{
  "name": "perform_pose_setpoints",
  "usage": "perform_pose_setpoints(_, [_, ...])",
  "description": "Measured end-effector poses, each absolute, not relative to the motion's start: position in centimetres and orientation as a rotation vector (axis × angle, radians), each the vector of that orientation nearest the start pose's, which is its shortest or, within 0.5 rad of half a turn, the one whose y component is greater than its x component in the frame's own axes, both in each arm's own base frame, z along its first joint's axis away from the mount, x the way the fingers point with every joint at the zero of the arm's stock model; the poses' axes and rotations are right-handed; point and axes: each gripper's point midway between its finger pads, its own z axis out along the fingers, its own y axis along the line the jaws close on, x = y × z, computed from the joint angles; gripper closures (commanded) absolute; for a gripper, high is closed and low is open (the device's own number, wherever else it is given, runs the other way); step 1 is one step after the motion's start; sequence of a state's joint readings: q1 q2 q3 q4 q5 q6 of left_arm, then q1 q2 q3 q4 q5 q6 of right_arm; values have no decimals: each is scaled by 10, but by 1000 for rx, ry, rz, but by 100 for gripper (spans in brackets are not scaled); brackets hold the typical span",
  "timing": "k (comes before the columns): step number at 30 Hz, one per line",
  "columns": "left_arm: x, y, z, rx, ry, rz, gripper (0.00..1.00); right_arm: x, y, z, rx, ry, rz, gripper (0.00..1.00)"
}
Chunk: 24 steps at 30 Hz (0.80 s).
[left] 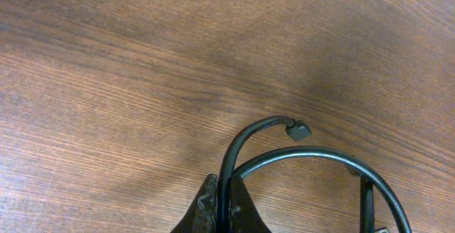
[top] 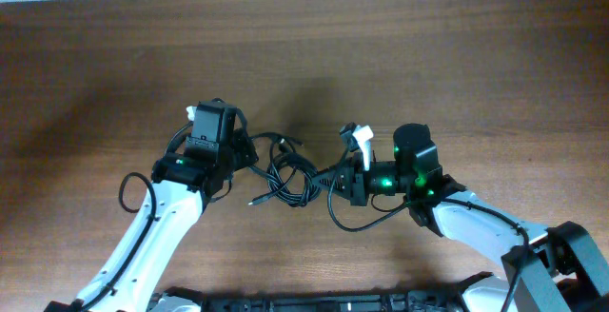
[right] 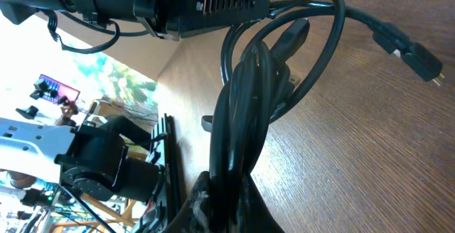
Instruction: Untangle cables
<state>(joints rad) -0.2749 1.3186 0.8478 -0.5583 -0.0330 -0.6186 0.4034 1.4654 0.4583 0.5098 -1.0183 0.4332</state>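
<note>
The cables (top: 288, 171) are a tangle of thin black cords with small plugs, held up above the wooden table between my two arms. My left gripper (top: 240, 150) is at the tangle's left side; in the left wrist view its jaws (left: 226, 203) are shut on one cable, which curves up to a small plug (left: 298, 129). My right gripper (top: 341, 174) is at the tangle's right side; in the right wrist view its jaws (right: 227, 197) are shut on a bunch of several cords (right: 245, 98). A loose plug (right: 416, 52) sticks out from the bundle.
The wooden table (top: 400, 55) stretches wide behind the arms. A thicker black arm wire (top: 357, 224) loops in the air over my right gripper. A dark rail (top: 314, 302) runs along the table's front edge.
</note>
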Motion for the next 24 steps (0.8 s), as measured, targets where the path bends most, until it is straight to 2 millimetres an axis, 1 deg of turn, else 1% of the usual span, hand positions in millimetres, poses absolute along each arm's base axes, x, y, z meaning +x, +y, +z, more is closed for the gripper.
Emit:
perform_pose_setpoints(3, [309, -80, 97, -501, 2614, -275, 100, 236, 260, 122, -648, 2069, 1540, 96])
perform_pose_setpoints(5, [297, -74, 90, -653, 2645, -269, 100, 235, 260, 122, -651, 2069, 1541, 96])
perform_pose_setpoints(7, [296, -70, 89, -810, 2622, -299, 99, 236, 260, 122, -648, 2070, 1537, 96])
perform_pose_setpoints(8, [296, -70, 89, -830, 2617, -303, 98, 236, 260, 122, -648, 2070, 1536, 96])
perform_pose_setpoints(9, [295, -70, 89, -841, 2617, -302, 88, 236, 260, 122, -647, 2071, 1534, 96])
perform_pose_setpoints(10, [295, -70, 89, -842, 2617, -302, 75, 236, 260, 122, -646, 2071, 1534, 96])
perform_pose_setpoints(11, [295, -69, 89, -840, 2617, -295, 51, 236, 260, 121, -645, 2073, 1533, 96])
perform_pose_setpoints(12, [296, -62, 89, -860, 2602, -269, 39, 236, 260, 121, -645, 2074, 1534, 96])
perform_pose_setpoints(13, [298, -57, 89, -874, 2589, -243, 21, 237, 260, 121, -641, 2076, 1530, 96])
perform_pose_setpoints(14, [298, -54, 89, -883, 2581, -230, 12, 238, 259, 120, -634, 2079, 1519, 96])
perform_pose_setpoints(17, [298, -52, 89, -882, 2576, -214, 0, 241, 259, 119, -621, 2083, 1499, 96])
perform_pose_setpoints(20, [298, -51, 89, -882, 2576, -212, 1, 246, 257, 117, -599, 2091, 1468, 96])
perform_pose_setpoints(24, [298, -51, 89, -882, 2576, -212, 1, 247, 257, 116, -595, 2092, 1459, 96])
